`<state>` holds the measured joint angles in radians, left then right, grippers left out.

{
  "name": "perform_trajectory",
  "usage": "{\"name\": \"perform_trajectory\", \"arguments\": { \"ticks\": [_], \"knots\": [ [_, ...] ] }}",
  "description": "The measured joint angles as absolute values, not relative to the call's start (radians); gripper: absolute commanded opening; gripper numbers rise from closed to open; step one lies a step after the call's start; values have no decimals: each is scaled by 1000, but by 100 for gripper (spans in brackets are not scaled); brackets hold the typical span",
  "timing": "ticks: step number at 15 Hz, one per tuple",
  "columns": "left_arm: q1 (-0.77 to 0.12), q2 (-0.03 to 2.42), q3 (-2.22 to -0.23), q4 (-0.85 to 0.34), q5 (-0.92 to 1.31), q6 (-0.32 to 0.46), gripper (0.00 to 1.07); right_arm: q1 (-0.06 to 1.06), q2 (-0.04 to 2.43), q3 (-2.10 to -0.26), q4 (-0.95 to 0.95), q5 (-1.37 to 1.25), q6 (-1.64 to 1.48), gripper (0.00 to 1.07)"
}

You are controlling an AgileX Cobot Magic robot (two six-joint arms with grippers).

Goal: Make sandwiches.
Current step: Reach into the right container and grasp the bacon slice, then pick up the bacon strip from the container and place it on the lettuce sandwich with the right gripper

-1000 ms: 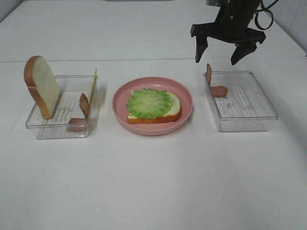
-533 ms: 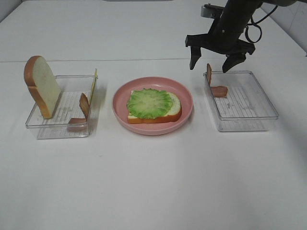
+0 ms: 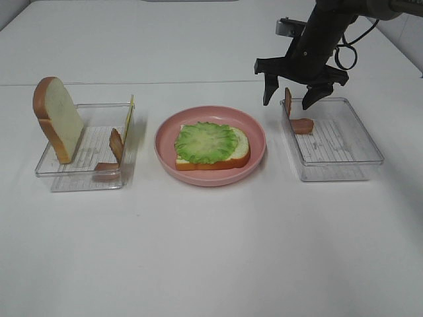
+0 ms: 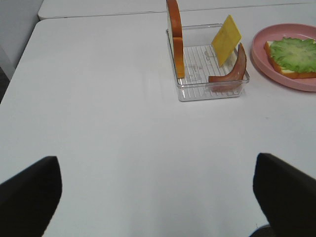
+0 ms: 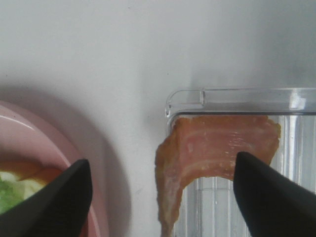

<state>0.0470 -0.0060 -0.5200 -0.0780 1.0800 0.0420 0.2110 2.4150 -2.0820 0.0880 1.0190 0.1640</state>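
Since the meat strip [image 5: 217, 143], leaning on the tray [image 3: 370, 142] wall nearest the plate [image 3: 211, 179], looks thin, floppy and light, the right gripper [image 3: 287, 100], spread astride it, should likely pinch its upper edge gently.

One camera high, one on each wrist.

The high one looks down across the bench [image 3: 211, 251] from its near side, taking in left tray [image 3: 79, 179], plate [image 3: 166, 142] and right tray [image 3: 344, 142]. The left wrist one sits well back, facing the left tray and plate edge. The right wrist one looks straight down, very close, on the right tray's corner, meat strip [image 5: 217, 145] and plate rim.
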Motion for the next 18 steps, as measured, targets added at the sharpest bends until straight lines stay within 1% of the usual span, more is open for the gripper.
{"name": "perform_trajectory", "arguments": {
  "ticks": [1,2,3,4,5,6,7,8,9,11,16,18],
  "knots": [
    [47,-6,-520,-78,1080,42,98,211,2415,-2082,88,1019,164,64],
    [47,-6,-520,-78,1080,42,98,211,2415,-2082,88,1019,164,61],
    [47,-6,-520,-78,1080,42,98,211,2415,-2082,88,1018,164,46],
    [47,-6,-520,-78,1080,42,98,211,2415,-2082,86,1017,164,42],
    [47,-6,-520,-78,1080,42,98,211,2415,-2082,81,1013,164,35],
    [47,-6,-520,-78,1080,42,98,211,2415,-2082,79,1012,164,31],
    [47,-6,-520,-78,1080,42,98,211,2415,-2082,68,1004,164,17],
    [47,-6,-520,-78,1080,42,98,211,2415,-2082,65,1000,164,13],
    [47,-6,-520,-78,1080,42,98,211,2415,-2082,56,997,164,7],
    [47,-6,-520,-78,1080,42,98,211,2415,-2082,51,1000,164,0],
    [47,-6,-520,-78,1080,42,98,211,2407,-2082,48,1058,157,0],
    [47,-6,-520,-78,1080,42,98,211,2357,-2082,59,1090,139,0]
  ]
}}
